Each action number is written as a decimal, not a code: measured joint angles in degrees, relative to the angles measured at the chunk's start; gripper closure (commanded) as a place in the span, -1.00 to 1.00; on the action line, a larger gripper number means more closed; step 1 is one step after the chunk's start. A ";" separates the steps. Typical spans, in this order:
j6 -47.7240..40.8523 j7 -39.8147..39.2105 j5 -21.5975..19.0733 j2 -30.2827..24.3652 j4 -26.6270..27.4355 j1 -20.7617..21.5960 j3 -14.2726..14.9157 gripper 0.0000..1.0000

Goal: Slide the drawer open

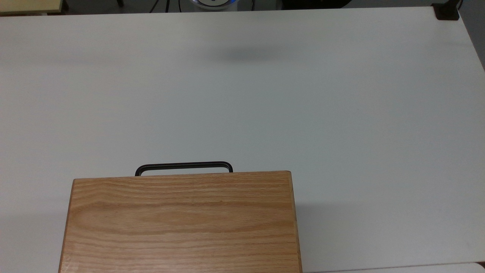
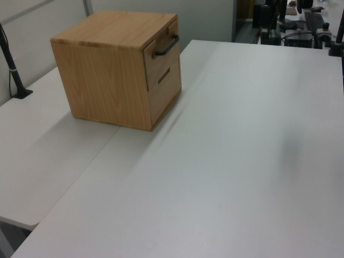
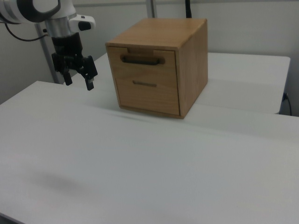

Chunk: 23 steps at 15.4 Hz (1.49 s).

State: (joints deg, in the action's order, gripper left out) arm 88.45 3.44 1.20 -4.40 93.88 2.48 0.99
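Right view: claw [image 3: 78, 83] spread above white table [image 3: 140, 163] (grey wall [image 3: 243, 28] behind).

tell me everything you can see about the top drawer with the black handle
The light oak wooden drawer sits shut in the top slot of the oak cabinet, its front about flush. A thin black metal bar handle runs across the front panel, standing proud of it. Nothing touches it; the black two-finger gripper hangs open, apart, on the right view's left.
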 measured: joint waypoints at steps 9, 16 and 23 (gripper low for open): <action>-2.28 2.61 0.04 2.09 -2.35 0.03 0.00 -1.00; 0.02 20.08 0.04 6.38 -3.87 -0.02 0.35 -1.00; 19.64 52.57 -0.81 11.20 -5.18 0.10 0.33 -1.00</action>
State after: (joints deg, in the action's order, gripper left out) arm 108.10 56.01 0.38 6.80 88.71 2.58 1.32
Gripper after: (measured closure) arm 0.000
